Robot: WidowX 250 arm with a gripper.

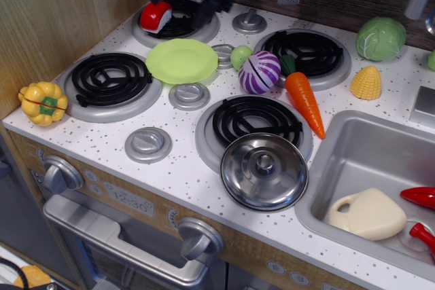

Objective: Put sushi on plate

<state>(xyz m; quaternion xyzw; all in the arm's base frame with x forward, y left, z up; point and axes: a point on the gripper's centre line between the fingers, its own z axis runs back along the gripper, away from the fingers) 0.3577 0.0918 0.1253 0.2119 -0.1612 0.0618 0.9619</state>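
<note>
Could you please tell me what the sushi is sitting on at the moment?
The sushi rests on the left edge of the back-left burner, on its black coil. The gripper hangs over that burner and covers the right side of the coil. The plate lies apart, just in front.
</note>
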